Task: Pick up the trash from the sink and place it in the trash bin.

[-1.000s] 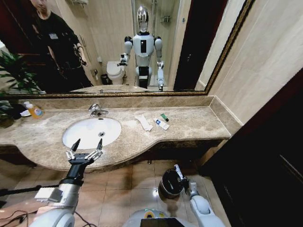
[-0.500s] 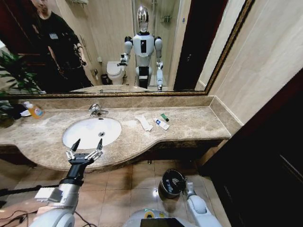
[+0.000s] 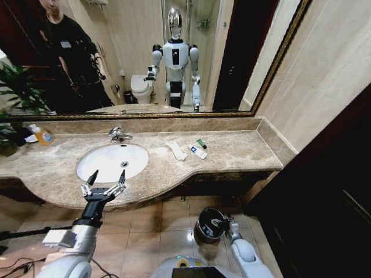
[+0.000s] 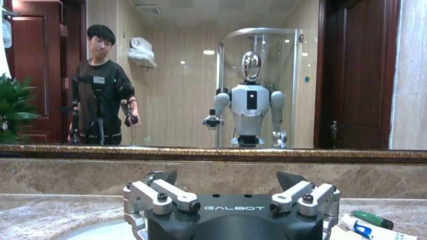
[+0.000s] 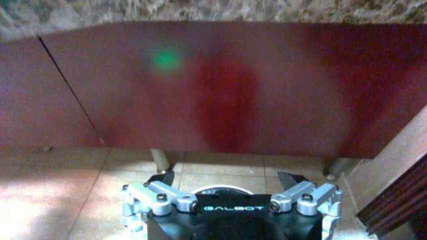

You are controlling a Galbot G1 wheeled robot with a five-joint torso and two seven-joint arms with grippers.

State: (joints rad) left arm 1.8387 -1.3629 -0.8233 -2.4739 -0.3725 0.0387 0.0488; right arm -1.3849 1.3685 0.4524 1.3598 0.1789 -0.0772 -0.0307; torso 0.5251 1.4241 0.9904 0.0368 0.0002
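At the bottom of the head view, the right arm reaches low over the tiled floor, its right pincer (image 3: 223, 222) hanging at the right rim of the trash bin (image 3: 207, 222), lower centre-right of the frame. In the right wrist view that pincer (image 5: 229, 179) has its fingers spread wide and empty, with "GALBOT" printed in pale letters on its dark body and a curved sliver of the bin's rim (image 5: 215, 189) between the fingers; a red-brown cabinet front rises behind. Compared with half a second ago the right forearm has shifted slightly to the right beside the bin, and a second ago the pincer was less open.

At lower left the left arm angles upward, and the left pincer (image 3: 104, 180) hovers at the near edge of the marble table (image 3: 243, 152), just in front of the sink (image 3: 110, 161). Its fingers are open with nothing between them, and it has not moved from the earlier frames. The left wrist view shows the same "GALBOT" lettering on this pincer (image 4: 229, 177).

Farther back, right of the basin at frame centre, the trash lies on the table: a flat white packet (image 3: 175, 149), a white tube with blue marks (image 3: 197, 152) and a tiny green piece (image 3: 201, 143), unchanged. At far left stands a bottle of orange liquid (image 3: 41, 135).
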